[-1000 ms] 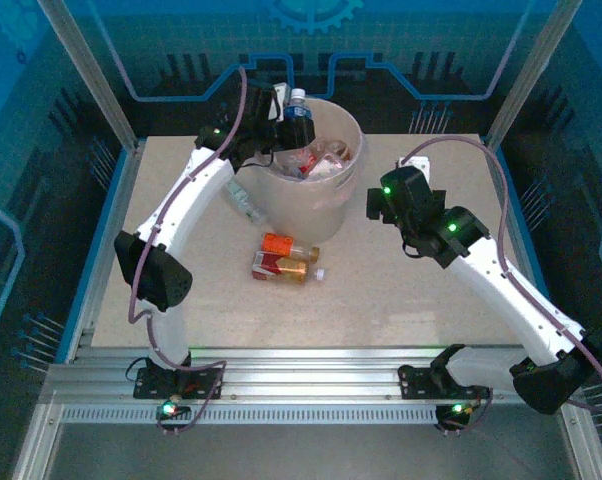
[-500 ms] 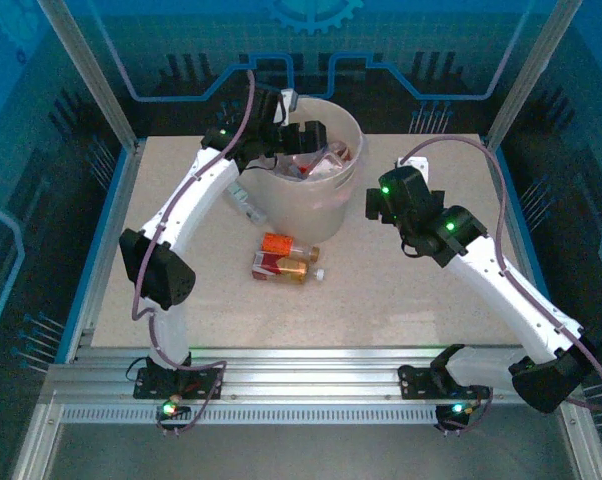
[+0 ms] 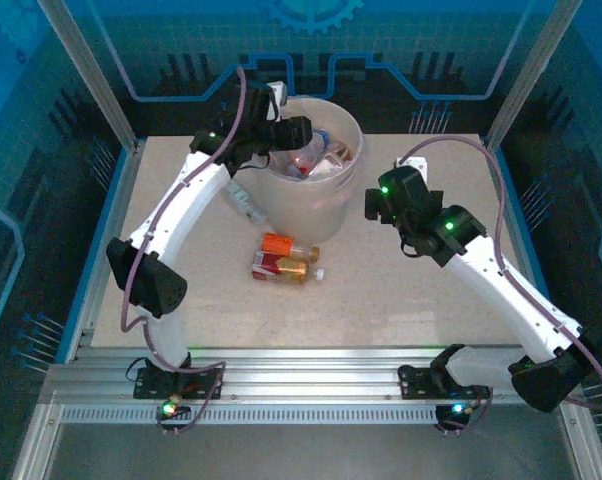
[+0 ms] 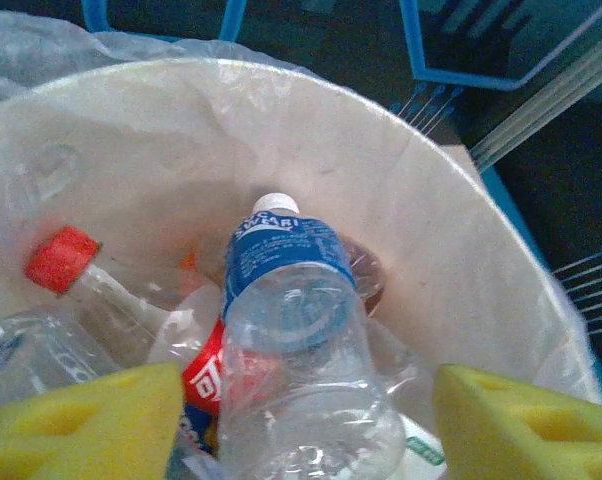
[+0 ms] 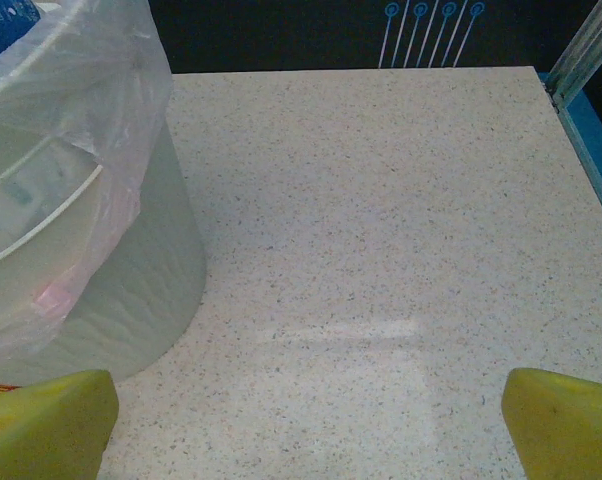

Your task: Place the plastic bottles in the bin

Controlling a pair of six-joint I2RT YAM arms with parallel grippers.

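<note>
One big round bin (image 3: 326,200) at the back of the counter (image 3: 431,300), with a clear bag (image 5: 111,120) inside it and hanging over the rim. Down in the bin, three plastic bottles (image 4: 311,410) easy to count: a blue bottle (image 4: 286,270) with a white cap, a red-cap bottle (image 4: 61,258), and a red-label bottle (image 4: 213,372) under the blue one. More clear plastic below those, too jumbled to count. Out on the counter, three more. Two side by side just in front of the bin, an orange bottle (image 3: 286,245) and a red bottle (image 3: 279,266), close together. One clear bottle (image 3: 243,200) against the bin's left side, partly hidden under the left arm (image 3: 181,210). Two grippers. Left gripper (image 3: 299,132) right over the bin's mouth, yellow fingers (image 4: 81,425) part way apart, up above the blue bottle and not squeezing it. Right gripper (image 3: 374,207) just to the right of the bin, high over bare counter, fingers (image 5: 571,425) spread wide, holding nothing.
</note>
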